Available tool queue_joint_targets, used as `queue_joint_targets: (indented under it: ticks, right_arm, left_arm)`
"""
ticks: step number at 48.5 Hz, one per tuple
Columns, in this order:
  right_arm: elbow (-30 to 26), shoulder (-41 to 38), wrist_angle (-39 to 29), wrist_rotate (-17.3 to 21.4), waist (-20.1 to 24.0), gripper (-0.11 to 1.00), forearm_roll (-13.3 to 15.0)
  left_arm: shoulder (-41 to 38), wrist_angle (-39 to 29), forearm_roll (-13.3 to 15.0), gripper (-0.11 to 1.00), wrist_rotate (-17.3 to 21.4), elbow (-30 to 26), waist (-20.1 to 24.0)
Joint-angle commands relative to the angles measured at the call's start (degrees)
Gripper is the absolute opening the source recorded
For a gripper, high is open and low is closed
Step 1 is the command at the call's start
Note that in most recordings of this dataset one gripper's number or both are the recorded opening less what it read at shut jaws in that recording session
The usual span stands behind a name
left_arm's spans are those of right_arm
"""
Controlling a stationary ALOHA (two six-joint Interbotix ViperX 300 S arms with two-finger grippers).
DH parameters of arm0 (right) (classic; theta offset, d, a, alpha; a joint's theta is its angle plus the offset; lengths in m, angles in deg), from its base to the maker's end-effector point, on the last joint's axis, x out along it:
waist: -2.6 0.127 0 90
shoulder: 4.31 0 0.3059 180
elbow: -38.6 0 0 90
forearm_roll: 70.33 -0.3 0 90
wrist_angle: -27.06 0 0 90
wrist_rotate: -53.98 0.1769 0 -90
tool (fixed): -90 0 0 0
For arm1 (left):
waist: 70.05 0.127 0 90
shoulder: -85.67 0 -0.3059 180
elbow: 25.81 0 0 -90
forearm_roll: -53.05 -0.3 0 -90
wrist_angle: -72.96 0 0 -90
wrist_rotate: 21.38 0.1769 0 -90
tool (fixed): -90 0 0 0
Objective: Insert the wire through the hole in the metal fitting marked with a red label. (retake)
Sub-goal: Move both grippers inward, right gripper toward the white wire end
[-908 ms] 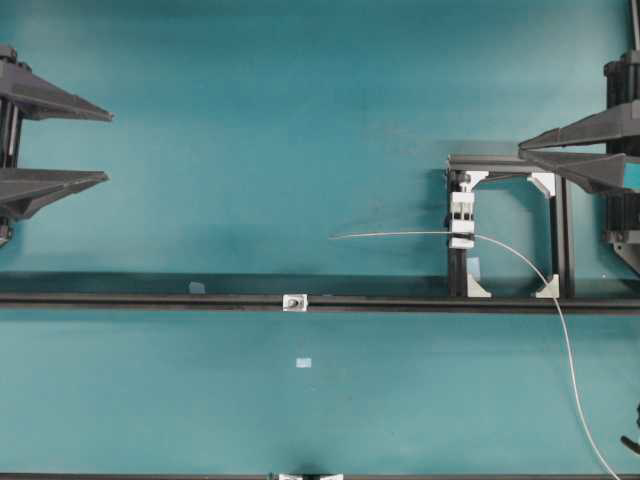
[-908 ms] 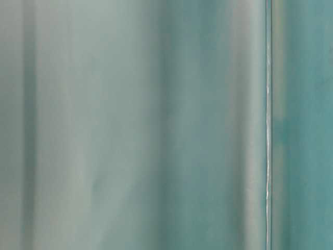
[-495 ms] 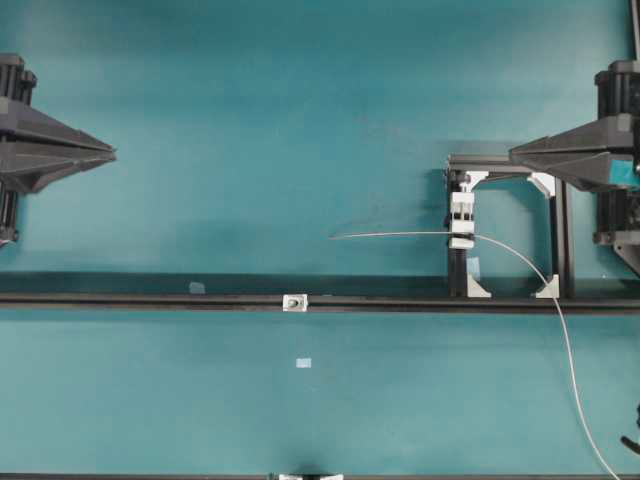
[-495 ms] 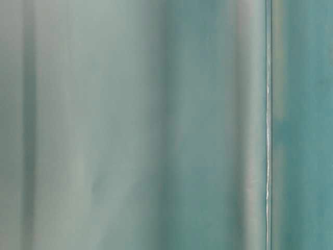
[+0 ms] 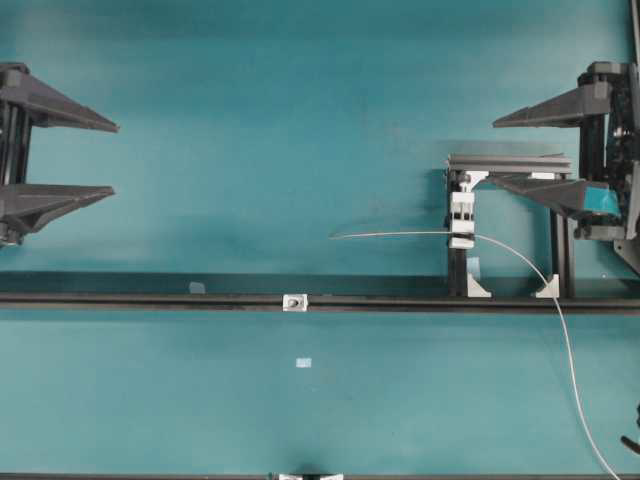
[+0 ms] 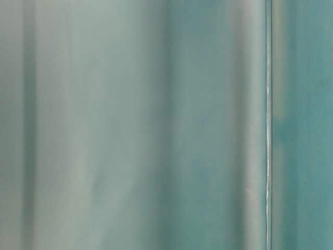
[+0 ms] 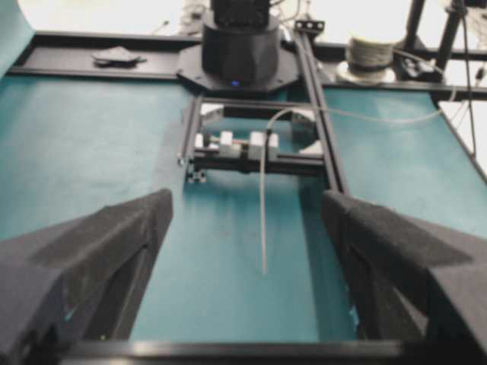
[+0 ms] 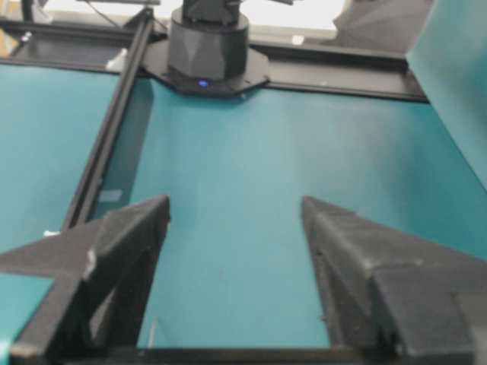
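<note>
Both claws gape empty: left claw (image 5: 108,157) far from the wire (image 5: 390,235), right claw (image 5: 505,152) just beyond it; no writing legible.

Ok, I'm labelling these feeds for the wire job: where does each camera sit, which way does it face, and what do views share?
Overhead: straight down on the teal table; left claw and right claw both open, black rail, metal fitting.
Table-level: blurred teal, nothing readable.
Left wrist: behind its open claw, facing the white clamp block and wire.
Right wrist: behind its open claw, facing the opposite arm's base.
Shared: overhead and left wrist both show the wire in the clamp.
</note>
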Motion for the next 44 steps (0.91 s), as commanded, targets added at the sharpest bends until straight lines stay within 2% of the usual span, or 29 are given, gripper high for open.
queue_joint_targets:
  ticks: [1, 20, 44]
  right_arm:
    - [-0.8, -1.1, 0.5, 0.2, -0.3, 0.74, -0.2]
    - [-1.8, -10.7, 0.5, 6.3, -0.3, 0.74, -0.5]
    - [-6.0, -24.8, 0.5, 6.5, -0.3, 0.74, -0.4]
  left_arm:
    - [-2.0, 0.3, 0.1, 0.6, 0.1, -0.7, -0.1]
    - [-13.5, 1.1, 0.1, 0.6, 0.3, -2.5, 0.2]
    - [-24.3, 1.4, 0.1, 0.6, 0.4, -5.1, 0.3]
